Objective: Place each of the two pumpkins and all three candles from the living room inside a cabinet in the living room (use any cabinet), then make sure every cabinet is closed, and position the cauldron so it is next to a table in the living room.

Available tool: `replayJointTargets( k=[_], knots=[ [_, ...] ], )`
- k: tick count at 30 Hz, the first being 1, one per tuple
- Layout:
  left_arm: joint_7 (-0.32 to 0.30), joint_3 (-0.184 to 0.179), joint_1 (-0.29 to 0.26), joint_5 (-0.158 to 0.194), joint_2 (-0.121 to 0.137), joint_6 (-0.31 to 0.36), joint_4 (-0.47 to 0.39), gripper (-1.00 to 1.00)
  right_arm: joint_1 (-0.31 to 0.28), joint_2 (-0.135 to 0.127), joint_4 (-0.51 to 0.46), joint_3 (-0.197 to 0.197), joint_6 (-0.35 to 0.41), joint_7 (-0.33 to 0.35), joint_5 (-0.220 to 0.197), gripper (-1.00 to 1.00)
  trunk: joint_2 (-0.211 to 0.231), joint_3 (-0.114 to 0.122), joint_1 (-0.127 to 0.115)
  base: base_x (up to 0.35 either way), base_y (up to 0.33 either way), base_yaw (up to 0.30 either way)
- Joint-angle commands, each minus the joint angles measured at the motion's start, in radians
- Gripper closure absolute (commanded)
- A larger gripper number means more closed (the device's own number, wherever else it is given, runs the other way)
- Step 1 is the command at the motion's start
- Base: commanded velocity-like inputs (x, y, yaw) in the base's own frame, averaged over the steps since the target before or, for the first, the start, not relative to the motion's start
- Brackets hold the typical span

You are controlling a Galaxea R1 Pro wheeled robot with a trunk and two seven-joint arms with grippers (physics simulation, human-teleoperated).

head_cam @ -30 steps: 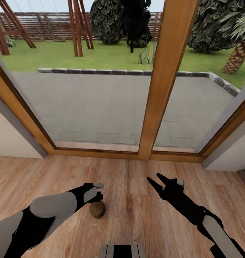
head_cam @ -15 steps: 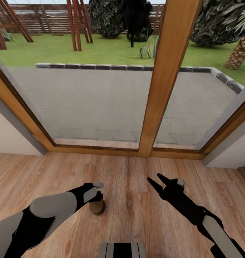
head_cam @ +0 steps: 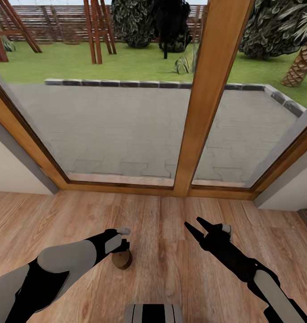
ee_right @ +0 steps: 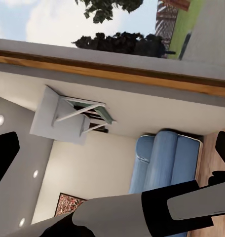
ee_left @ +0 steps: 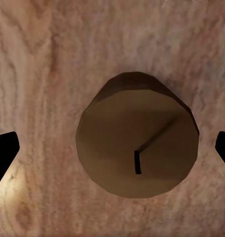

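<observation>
One short, stubby tan wax candle point(head_cam: 122, 259) with a dark wick, standing upright on the pale wooden plank floor point(head_cam: 167, 251) near the robot — long axis vertical, wick end up. Directly under the left hand point(head_cam: 123, 244), seen from the left wrist as a round top centred between two black fingertips point(ee_left: 5, 153) spread wide on either side, neither touching the wax. Released, then, and set for a straight drop along the candle's own axis before clenching. Right hand point(head_cam: 192, 226) further right, well apart from the candle, pointing up and away toward the wood-framed glass door point(head_cam: 203, 103), fingers parted and holding nothing. Left arm clearly the nearer — probably no sideways correction needed, only descent.
</observation>
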Motion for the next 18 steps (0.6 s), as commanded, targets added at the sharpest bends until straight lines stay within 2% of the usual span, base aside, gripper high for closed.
replayJointTargets(
  k=[1,8,10,12,13,15,18],
  knots=[
    [0.004,-0.003,-0.001,0.004,0.000,0.002,-0.001,-1.00,-0.001,-0.001,0.000,0.001,0.007,-0.001,-0.010,-1.00,0.000,-0.001,0.000,0.000,0.000,0.000],
    [0.003,-0.002,-0.001,0.004,0.001,0.000,-0.001,-1.00,-0.001,-0.001,0.000,0.001,0.006,-0.002,-0.006,-1.00,0.000,-0.001,0.000,0.000,0.000,0.000],
    [0.004,-0.002,-0.001,0.004,0.001,-0.001,0.000,-1.00,-0.001,-0.004,0.001,-0.010,0.004,-0.003,0.004,-1.00,0.000,-0.001,0.000,0.000,0.000,0.000],
    [0.004,-0.002,-0.001,0.004,0.001,-0.001,0.000,-1.00,-0.001,-0.006,0.001,-0.044,0.000,-0.005,0.015,-1.00,0.000,-0.001,0.000,0.000,0.000,0.000],
    [0.004,-0.002,-0.001,0.004,0.001,-0.001,0.000,-1.00,-0.001,-0.005,0.000,-0.049,-0.001,-0.007,0.020,-1.00,0.000,-0.001,0.000,0.000,0.000,0.000],
    [0.004,-0.002,-0.001,0.004,0.001,-0.001,0.000,-1.00,-0.001,-0.004,-0.006,-0.065,-0.002,-0.050,0.064,-1.00,0.000,-0.001,0.000,0.000,0.000,0.000],
    [0.004,-0.002,-0.001,0.004,0.000,-0.001,-0.001,-1.00,-0.012,-0.002,-0.009,-0.083,0.002,-0.167,0.085,-1.00,0.000,-0.001,0.000,0.000,0.000,0.000]
  ],
)
